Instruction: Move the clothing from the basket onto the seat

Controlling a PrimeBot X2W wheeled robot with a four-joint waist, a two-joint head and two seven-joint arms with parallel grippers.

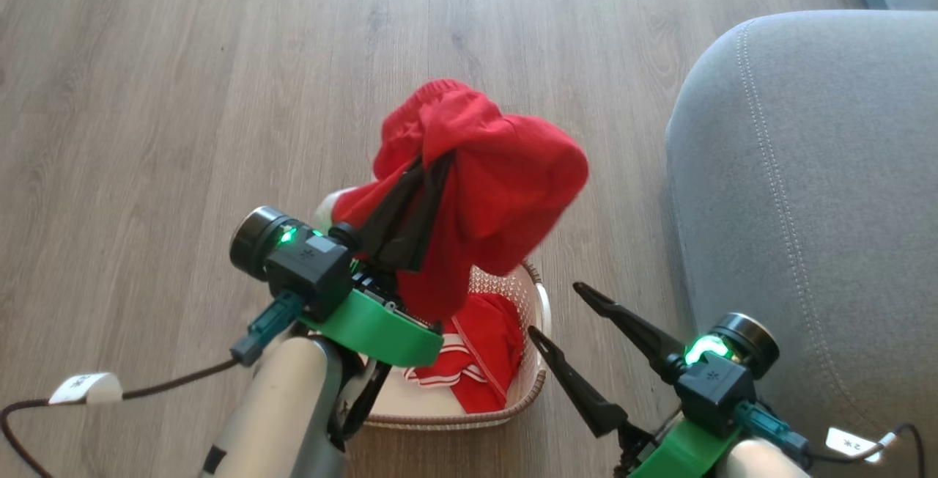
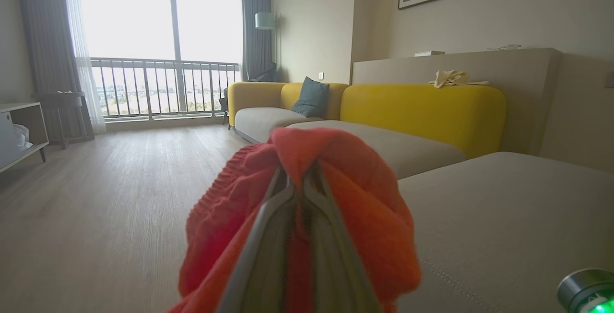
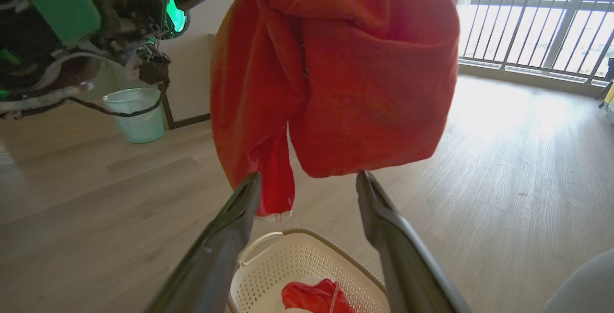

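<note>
Over the pale wood-plank floor [image 1: 183, 97], the head view shows the left gripper [image 1: 434, 164] with its two long dark fingers pinched together on a soft bright red fabric garment [image 1: 513, 192]. The garment hangs bunched above the small cream-white perforated plastic basket [image 1: 541, 317]. A second red garment with white stripe trim [image 1: 487, 346] lies inside the basket. The right gripper [image 1: 557, 309] sits just beside the basket's right rim, fingers spread wide and holding nothing. The large grey upholstered seat [image 1: 806, 170] lies to the right.

The left wrist view looks along the closed left gripper [image 2: 297, 181], red garment [image 2: 355, 169] draped over both fingers. It adds the seat's [image 2: 503, 217] flat top and a yellow-backed sofa [image 2: 422, 111] beyond.

The right wrist view has the right gripper's [image 3: 308, 177] spread fingers framing the red garment's [image 3: 360, 63] lower edge; contact there cannot be told. Below them are the basket [image 3: 307, 260] and the second red garment [image 3: 312, 296]. A pale green bin [image 3: 136, 114] stands behind.
</note>
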